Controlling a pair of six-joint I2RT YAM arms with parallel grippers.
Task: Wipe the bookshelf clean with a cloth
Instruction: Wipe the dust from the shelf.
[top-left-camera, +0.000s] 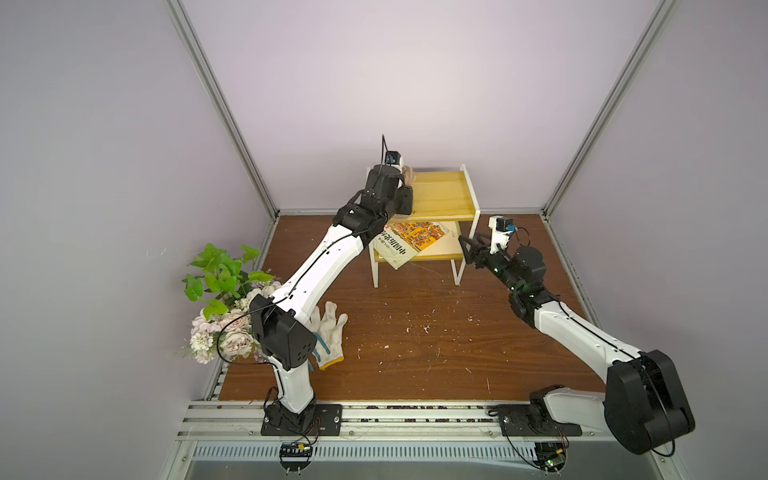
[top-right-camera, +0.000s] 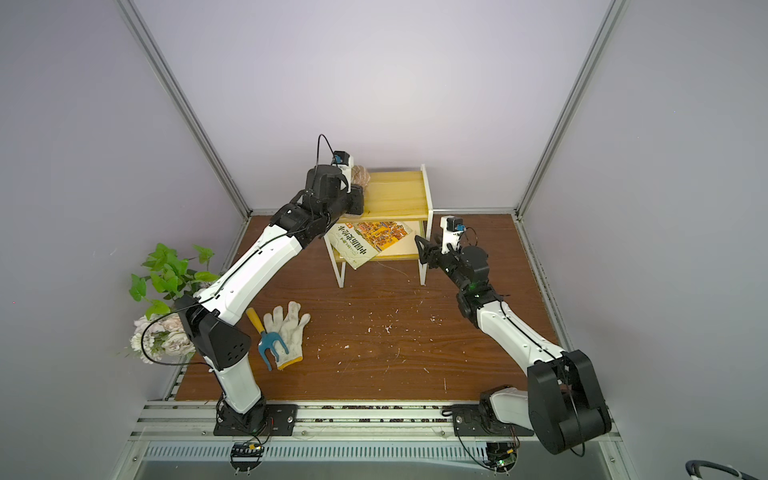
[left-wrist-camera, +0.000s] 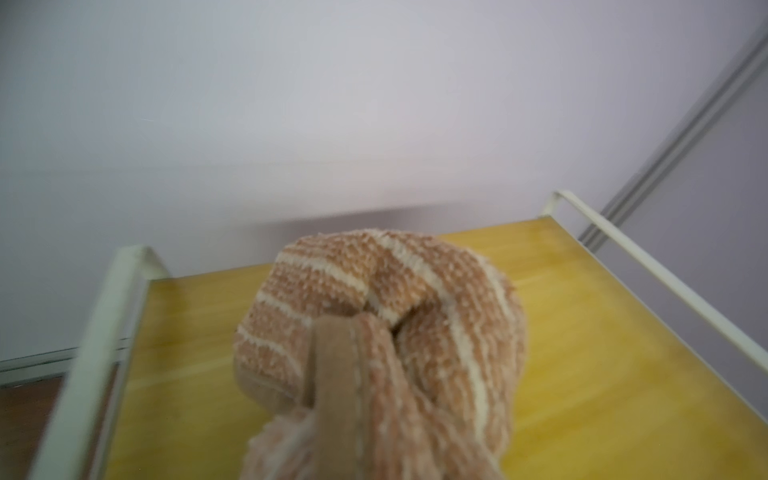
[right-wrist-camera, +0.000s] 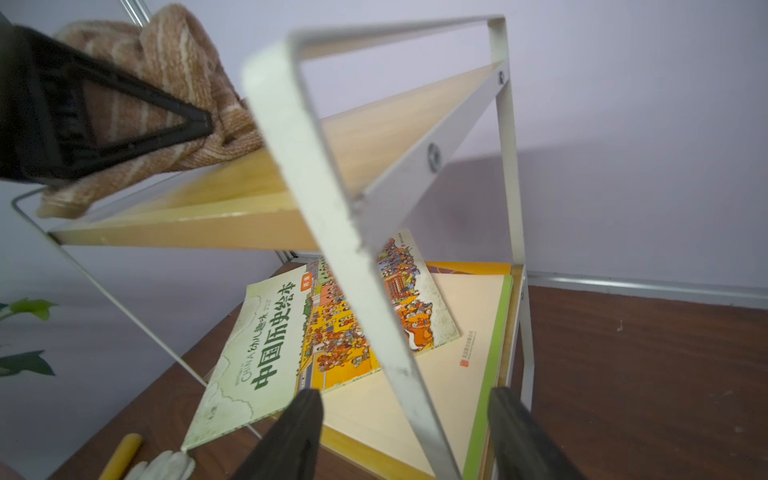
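Cloth (left-wrist-camera: 374, 316): soft, limp, light, nubby pile. Bunched in wad at 10 o'clock corner of bookshelf (top-left-camera: 446, 195) top board, resting on wood. Left pincer (right-wrist-camera: 195, 124) clamped on wad; thick gather is better hold than loose edge. Probably drags well, may unroll under push.

Shelf looks light, could skid on counter (top-left-camera: 415, 332). Right pincer (top-left-camera: 467, 246) jaws apart, straddling frame upright (right-wrist-camera: 332, 199) at 4 o'clock, not yet gripping. Upright looks stiff, thin, smooth: sound bracing point.

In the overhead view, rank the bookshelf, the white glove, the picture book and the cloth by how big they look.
1. bookshelf
2. picture book and white glove: about alike, so unranked
3. cloth, smallest, only partly visible
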